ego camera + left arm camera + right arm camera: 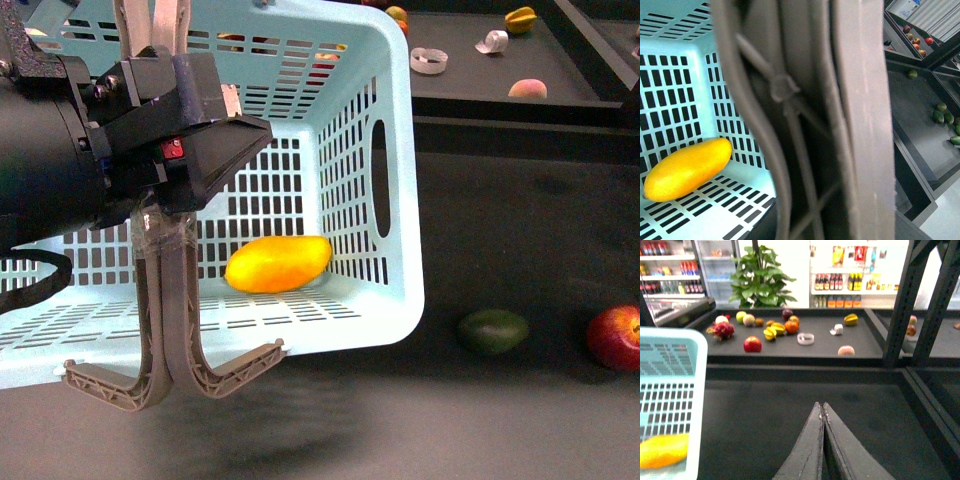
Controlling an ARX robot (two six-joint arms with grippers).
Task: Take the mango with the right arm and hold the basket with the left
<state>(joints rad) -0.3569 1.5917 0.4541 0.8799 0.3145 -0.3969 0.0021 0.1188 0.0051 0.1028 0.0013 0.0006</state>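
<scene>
One mango (277,263) is counted inside one basket (400,150), to which two handles (185,310) are fitted. On the near counter (400,430), one green fruit (493,331) and one red apple (615,337) are counted.

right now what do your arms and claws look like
The left arm is a bulky black cylinder ending in a wide, angular black left claw with a small red mark. The right claw shows only two dark grey fingers tapering to a point.

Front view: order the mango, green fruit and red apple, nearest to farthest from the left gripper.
From the left gripper:
1. mango, inside the basket.
2. green fruit, right of the basket.
3. red apple, far right edge.
</scene>
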